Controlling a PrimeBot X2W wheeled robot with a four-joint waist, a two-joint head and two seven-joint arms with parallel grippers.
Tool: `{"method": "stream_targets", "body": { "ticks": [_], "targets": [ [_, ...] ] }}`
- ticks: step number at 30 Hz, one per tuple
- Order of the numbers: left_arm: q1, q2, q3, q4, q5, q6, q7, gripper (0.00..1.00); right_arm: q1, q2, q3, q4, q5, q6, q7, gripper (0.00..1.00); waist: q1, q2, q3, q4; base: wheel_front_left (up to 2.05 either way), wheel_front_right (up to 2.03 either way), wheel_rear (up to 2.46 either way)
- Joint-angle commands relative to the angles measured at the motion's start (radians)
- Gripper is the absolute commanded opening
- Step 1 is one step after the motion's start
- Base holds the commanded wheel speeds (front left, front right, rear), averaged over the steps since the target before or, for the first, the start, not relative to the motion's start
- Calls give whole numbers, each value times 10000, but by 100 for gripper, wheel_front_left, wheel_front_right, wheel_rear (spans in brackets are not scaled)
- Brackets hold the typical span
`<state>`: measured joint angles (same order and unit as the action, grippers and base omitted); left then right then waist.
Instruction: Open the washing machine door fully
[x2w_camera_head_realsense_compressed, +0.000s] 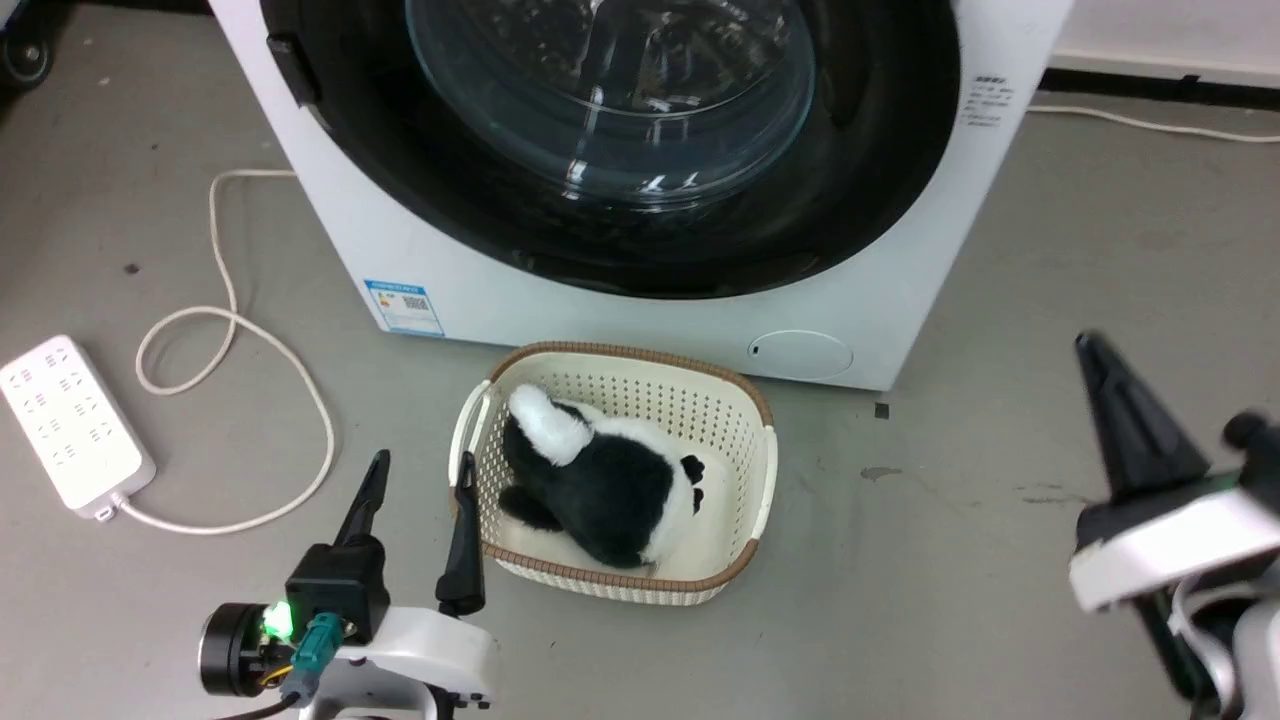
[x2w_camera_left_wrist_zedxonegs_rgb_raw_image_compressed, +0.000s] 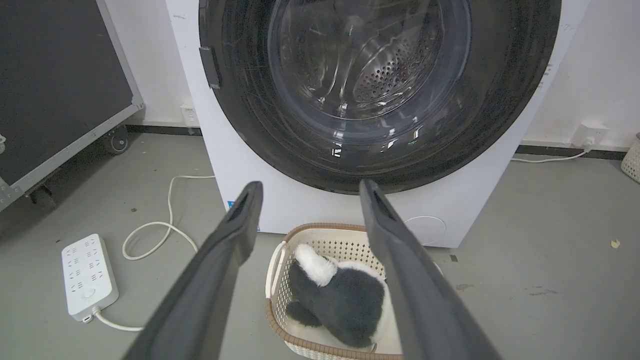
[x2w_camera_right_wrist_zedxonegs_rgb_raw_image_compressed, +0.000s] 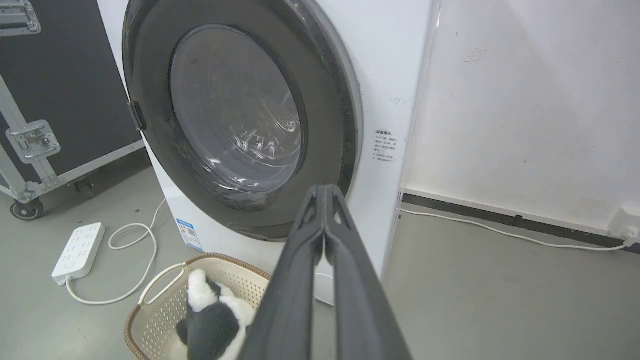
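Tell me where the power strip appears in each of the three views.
Head view: the power strip lies at the left edge, about mid-height.
Left wrist view: lower left.
Right wrist view: lower left.
Shared landmark: the basket, to the right of it in each view.

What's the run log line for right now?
washing machine door shut | left hand open, near basket | right hand shut, empty, off door | opening not begun
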<state>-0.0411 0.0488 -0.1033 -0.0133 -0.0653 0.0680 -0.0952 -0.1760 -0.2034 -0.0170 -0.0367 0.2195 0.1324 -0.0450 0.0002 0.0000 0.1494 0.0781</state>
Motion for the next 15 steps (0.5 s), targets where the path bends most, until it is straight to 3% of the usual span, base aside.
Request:
{"method": "stream_targets", "body": {
  "ticks": [1, 15],
  "targets": [
    [-149, 7, -74, -78, -57, 65, -112, 100, -348, -107, -73, -21, 306, -7, 43, 0, -2, 0, 112, 82, 0, 0, 0],
    [-480, 8, -497, -248, -255, 375, -404, 100, -2960, -279, -838, 957, 3016, -9, 1283, 0, -2, 0, 993, 612, 0, 0, 0]
  ]
}}
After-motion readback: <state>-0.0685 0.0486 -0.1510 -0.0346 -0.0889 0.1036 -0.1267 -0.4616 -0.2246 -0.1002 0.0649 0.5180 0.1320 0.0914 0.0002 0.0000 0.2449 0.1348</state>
